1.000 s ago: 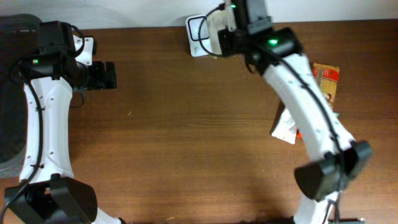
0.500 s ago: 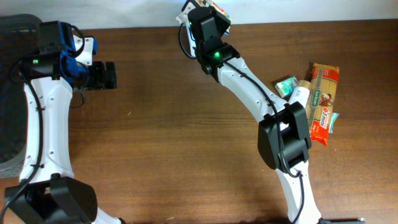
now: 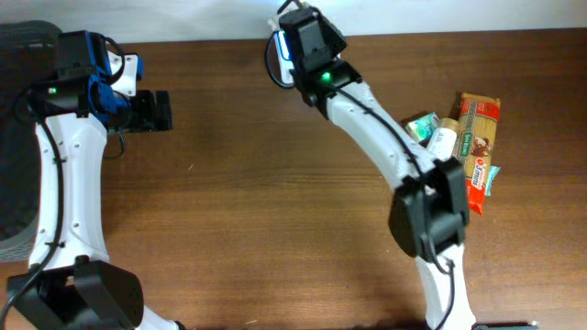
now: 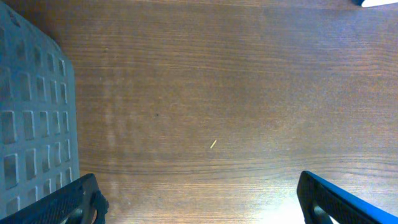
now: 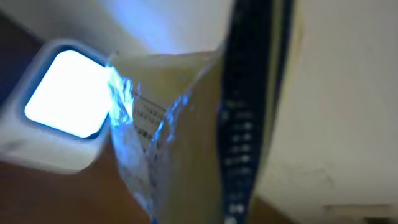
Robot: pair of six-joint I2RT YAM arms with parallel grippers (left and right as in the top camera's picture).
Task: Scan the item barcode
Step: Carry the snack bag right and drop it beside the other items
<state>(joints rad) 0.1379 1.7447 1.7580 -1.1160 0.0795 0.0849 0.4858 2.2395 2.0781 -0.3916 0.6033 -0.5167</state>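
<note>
holding a crinkly clear packet (image 5: pixel 155 124) clamped in its jaws at the far edge of the surface (image 3: pixel 275 202), the right arm (image 3: pixel 367 119) has it just beside the glowing scanner (image 5: pixel 62 99), while the left arm (image 3: pixel 55 156) waits well apart, jaws gaping.

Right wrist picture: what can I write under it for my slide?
A crinkly clear packet held up next to the glowing white scanner.

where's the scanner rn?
The scanner is left in the right wrist view, lit, beside the packet the right gripper holds; overhead, it's at the table's back edge under that gripper.
</note>
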